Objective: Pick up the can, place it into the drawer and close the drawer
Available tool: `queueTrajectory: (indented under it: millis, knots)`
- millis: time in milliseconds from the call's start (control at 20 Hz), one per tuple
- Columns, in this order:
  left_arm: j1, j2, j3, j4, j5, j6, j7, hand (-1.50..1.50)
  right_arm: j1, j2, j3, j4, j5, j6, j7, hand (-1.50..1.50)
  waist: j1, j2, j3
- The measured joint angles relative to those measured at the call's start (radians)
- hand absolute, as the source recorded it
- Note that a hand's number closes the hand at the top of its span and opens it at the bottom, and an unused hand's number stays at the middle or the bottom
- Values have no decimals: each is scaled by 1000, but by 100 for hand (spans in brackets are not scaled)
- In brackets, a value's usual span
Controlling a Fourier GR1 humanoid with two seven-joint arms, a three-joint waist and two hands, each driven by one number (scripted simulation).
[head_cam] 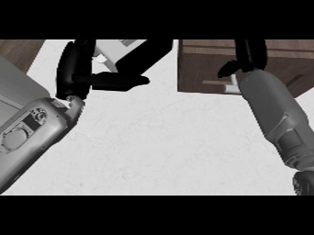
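**Both hands high at the counter's far edge, right hand at the drawer**

The white counter (159, 151) fills most of the view, with wide bare room from the centre down to six o'clock and only the two grey forearms crossing it from the lower corners. At ten o'clock its edge cuts diagonally against a grey panel and a strip of wood floor.

The brown wooden drawer (207, 69) sits at one o'clock, its near edge running across the view just above the counter's open middle, with a pale handle (232, 85) at its front.

The right hand (248, 55) reaches up over the drawer at one o'clock; most of it is cut off by the frame's upper edge, so I cannot tell how its fingers stand or whether it has hold of anything.

The left hand (85, 73) stands at eleven o'clock, fingers upright and fairly straight, thumb jutting sideways toward twelve o'clock, gripping nothing visible. Just beyond it stands a boxy black-and-white object (122, 48), cut off by the frame's upper edge.

The can cannot be made out anywhere.
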State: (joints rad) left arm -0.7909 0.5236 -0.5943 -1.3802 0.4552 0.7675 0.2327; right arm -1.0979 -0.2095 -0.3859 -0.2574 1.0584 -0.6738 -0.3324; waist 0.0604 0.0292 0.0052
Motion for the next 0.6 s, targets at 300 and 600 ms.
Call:
queueTrajectory:
  millis: [300,600]
  knots:
    - [35,17,21,-5,0,-19,-16,-150,-37,55,-119,-26,-153,91,-106,-150,-8,-4,1]
    - [78,24,41,-26,-9,-18,-25,-150,-71,73,-230,-32,-296,196,-158,-150,-14,-6,1]
